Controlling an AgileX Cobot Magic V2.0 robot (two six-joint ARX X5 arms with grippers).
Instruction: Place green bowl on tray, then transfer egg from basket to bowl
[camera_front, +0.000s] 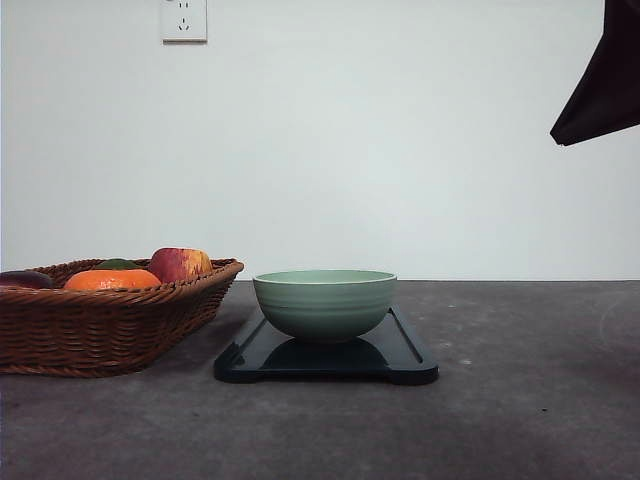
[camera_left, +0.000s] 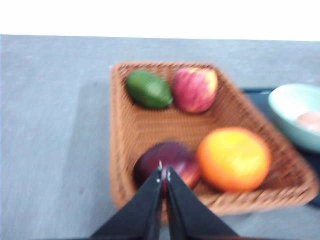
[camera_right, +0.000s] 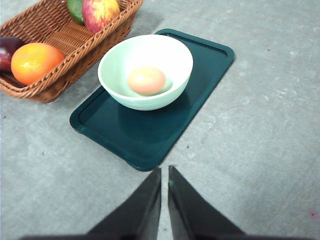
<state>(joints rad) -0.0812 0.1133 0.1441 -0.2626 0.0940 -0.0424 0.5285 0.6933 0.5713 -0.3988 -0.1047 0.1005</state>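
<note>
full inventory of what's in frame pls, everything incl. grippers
green bowl: 1, pale sage green, on the tray
egg: 1, light brown, inside the green bowl
tray: 1, dark glossy, on the table beside the basket
basket: 1, brown wicker, left side of the table in the front view
orange: 1, orange, in the basket
apple: 1, red and yellow, in the basket
dark fruit: 1, purple-red, in the basket next to the orange
green fruit: 1, green, in the basket next to the apple
table: 1, grey
wall socket: 1, white, on the wall
left gripper: black, shut, in front of the basket
right gripper: black, shut, above the table near the tray
</note>
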